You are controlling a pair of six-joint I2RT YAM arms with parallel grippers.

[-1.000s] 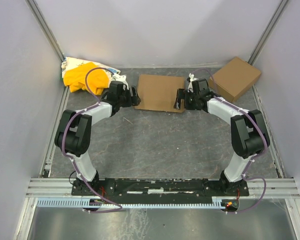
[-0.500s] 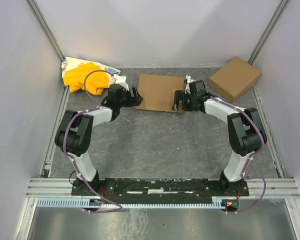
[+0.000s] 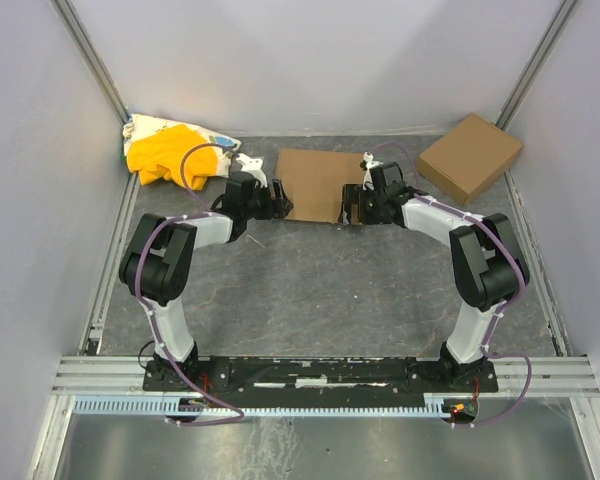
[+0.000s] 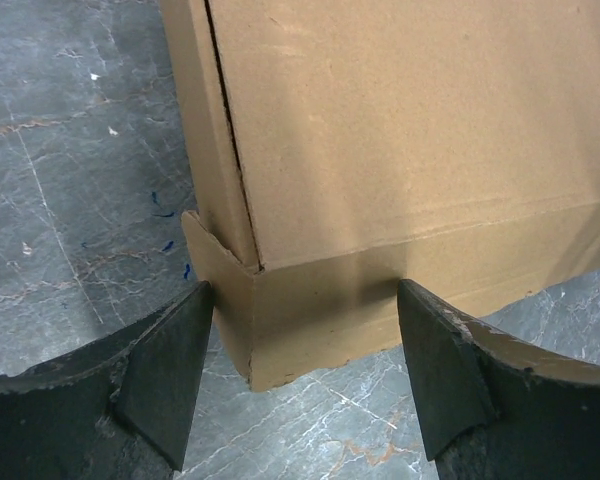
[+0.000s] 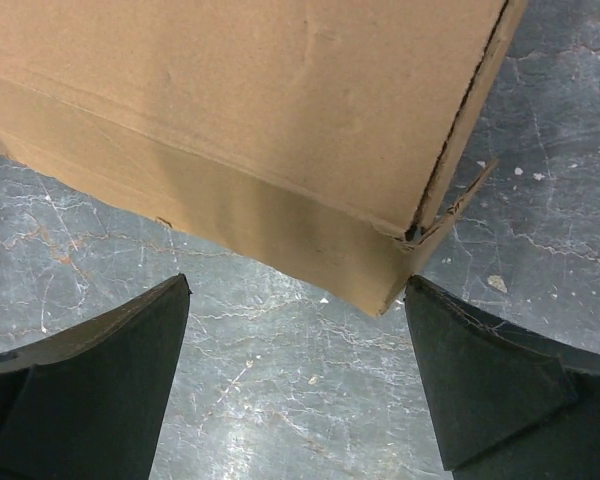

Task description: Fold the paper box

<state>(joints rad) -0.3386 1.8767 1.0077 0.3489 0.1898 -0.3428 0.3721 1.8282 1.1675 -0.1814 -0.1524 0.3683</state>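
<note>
Top view, paper box (image 3: 315,185): lies on the worktop (image 3: 320,290) toward 12 o'clock, lid down, walls up, looking closed.
Top view, left tool (image 3: 277,203): at the box's 8 o'clock corner.
Top view, right tool (image 3: 350,205): at its 4 o'clock corner.
Top view, others: second box (image 3: 470,155) at 2 o'clock, cloth bundle (image 3: 170,150) at 10 o'clock, both well apart.
Left wrist view: tool jaws apart, straddling the near corner; a side flap (image 4: 215,290) juts out at 8 o'clock. Contact with the finger cannot be told.
Right wrist view: tool jaws apart, gripping nothing; the corner seam (image 5: 435,205) gapes at 3 o'clock, with a tab poking out.
Progress: folding looks mostly done; the two near corners probably still need pressing in.
</note>
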